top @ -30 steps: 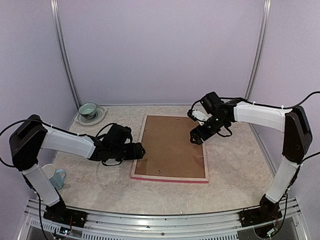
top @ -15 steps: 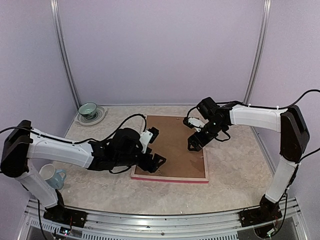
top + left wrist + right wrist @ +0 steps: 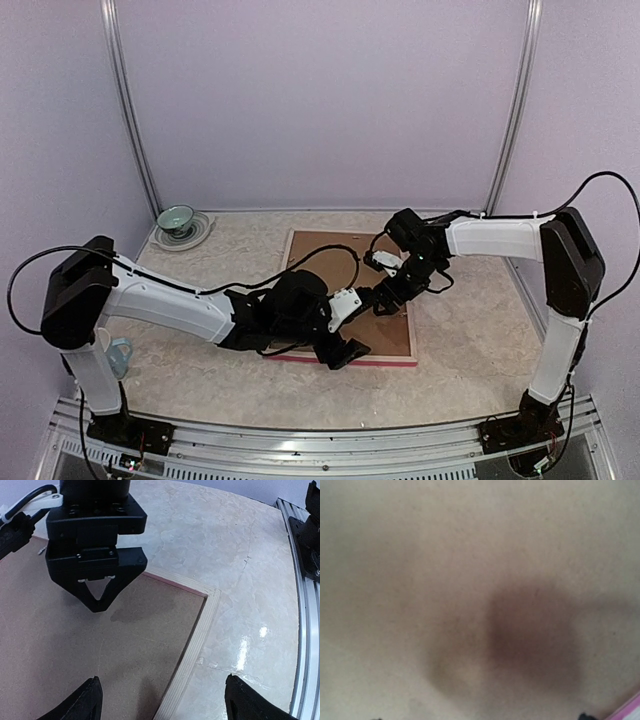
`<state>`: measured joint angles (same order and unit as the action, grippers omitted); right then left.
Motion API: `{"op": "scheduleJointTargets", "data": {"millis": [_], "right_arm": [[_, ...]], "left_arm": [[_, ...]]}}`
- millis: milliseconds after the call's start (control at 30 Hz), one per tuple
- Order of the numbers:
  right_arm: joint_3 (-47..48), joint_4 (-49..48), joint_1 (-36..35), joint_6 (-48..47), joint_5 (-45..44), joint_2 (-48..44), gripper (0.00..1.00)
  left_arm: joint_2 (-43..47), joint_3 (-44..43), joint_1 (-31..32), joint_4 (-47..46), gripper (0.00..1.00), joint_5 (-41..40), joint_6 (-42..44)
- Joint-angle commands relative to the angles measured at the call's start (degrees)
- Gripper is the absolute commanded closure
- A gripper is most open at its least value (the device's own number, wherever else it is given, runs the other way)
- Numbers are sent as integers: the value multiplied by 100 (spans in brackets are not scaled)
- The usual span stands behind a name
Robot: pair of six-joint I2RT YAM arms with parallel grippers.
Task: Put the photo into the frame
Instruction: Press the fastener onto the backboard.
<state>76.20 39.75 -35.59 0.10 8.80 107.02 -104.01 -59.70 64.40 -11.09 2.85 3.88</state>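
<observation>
Hovering open: left tool (image 3: 162, 702) at a corner of the pale-wood, pink-edged rectangular frame (image 3: 192, 645) on the marbled tabletop (image 3: 225, 555), right tool (image 3: 388, 298) over brown backing board (image 3: 75, 650); photo unseen, insertion unconfirmed.

Under the left gripper (image 3: 161, 682), the backing board (image 3: 75, 645) is brown fibreboard, matt, with faint hairline marks. Between its fingers, the frame (image 3: 192, 647) rail is pale bare wood, matt, with a pink painted outer edge. Beyond, the table (image 3: 240, 570) is stone-patterned, smooth and glossy, showing glare. Ahead, the right gripper (image 3: 98, 602) is matt black plastic.
</observation>
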Motion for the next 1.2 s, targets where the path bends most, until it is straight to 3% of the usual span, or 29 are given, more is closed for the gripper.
{"op": "scheduleJointTargets", "data": {"millis": [0, 400, 633, 700, 800, 1000, 1167], "right_arm": [[50, 148, -62, 279, -137, 108, 16], [72, 301, -51, 469, 142, 270, 16], [22, 326, -51, 535, 236, 249, 18], [33, 335, -57, 561, 260, 267, 19], [18, 331, -62, 585, 309, 282, 20], [3, 343, -62, 605, 338, 250, 21], [77, 388, -62, 608, 342, 263, 22]], "left_arm": [[-233, -209, 99, -88, 17, 185, 472], [-700, -534, 312, 473, 16, 488, 1096], [-1120, -848, 406, 848, 16, 268, 1342], [-1255, -958, 407, 907, 20, 181, 1383], [-1362, -1022, 407, 898, 37, 118, 1435], [-1459, -988, 398, 833, 60, 16, 1442], [-1498, -937, 400, 788, 70, 4, 1407]]}}
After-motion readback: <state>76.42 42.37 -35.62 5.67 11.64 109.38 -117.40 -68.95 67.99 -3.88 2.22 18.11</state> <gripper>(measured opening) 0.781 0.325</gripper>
